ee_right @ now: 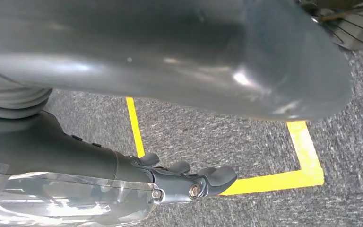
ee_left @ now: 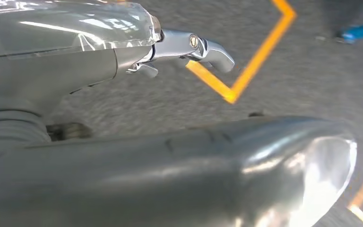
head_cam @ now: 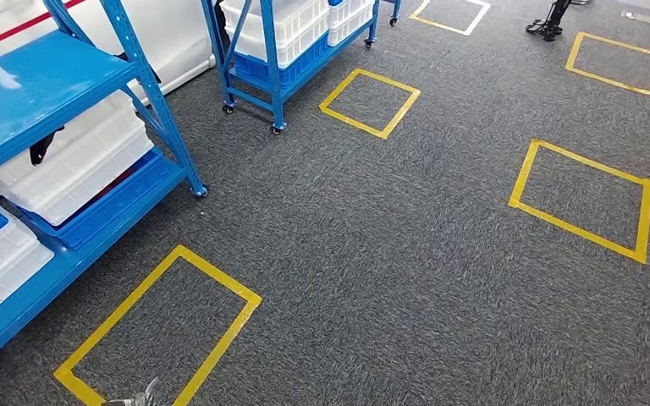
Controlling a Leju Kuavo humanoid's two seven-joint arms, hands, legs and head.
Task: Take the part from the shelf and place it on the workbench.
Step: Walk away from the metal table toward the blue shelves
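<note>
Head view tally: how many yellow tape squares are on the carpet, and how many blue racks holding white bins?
Yellow tape squares: 5
Blue racks holding white bins: 2
Total: 7

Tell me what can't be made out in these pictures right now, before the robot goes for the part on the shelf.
- The part: head view, white bins on the blue shelf hide their contents.
- Left robot hand: left wrist view, the fingers are in plain view, open and holding nothing.
- Right robot hand: right wrist view, likewise open and holding nothing.
- Workbench: none seen.
</note>
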